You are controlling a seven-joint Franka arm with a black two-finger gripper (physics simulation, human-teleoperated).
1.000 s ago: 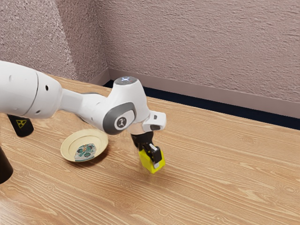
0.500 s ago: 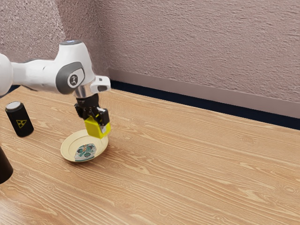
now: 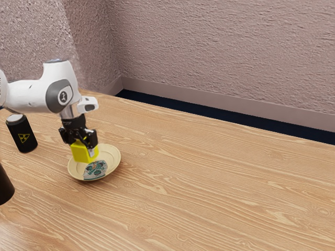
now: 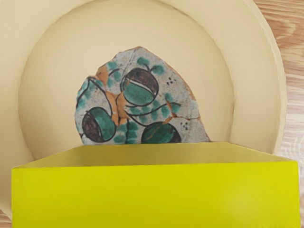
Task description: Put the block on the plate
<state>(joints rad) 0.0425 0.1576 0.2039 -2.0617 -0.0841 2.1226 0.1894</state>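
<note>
In the exterior view my gripper [image 3: 85,148] is shut on the yellow block [image 3: 84,152], one finger on each side of it. The block overlaps the left part of the cream plate [image 3: 113,156], which has a patterned patch in its middle. In the wrist view the block [image 4: 154,197] looms large at the lower edge, with the plate [image 4: 256,61] behind it. The block covers part of the plate and its pattern. Whether its underside touches the plate cannot be told.
A black can [image 3: 22,134] with a yellow warning sign stands on the wooden table [image 3: 209,183], left of the plate in the exterior view. A dark round object [image 3: 4,185] is cut off at that view's left edge.
My gripper has carried the block toward the exterior view's left, from bare table to the plate. It rose at first, then came lower over the last half second. The plate has not moved.
</note>
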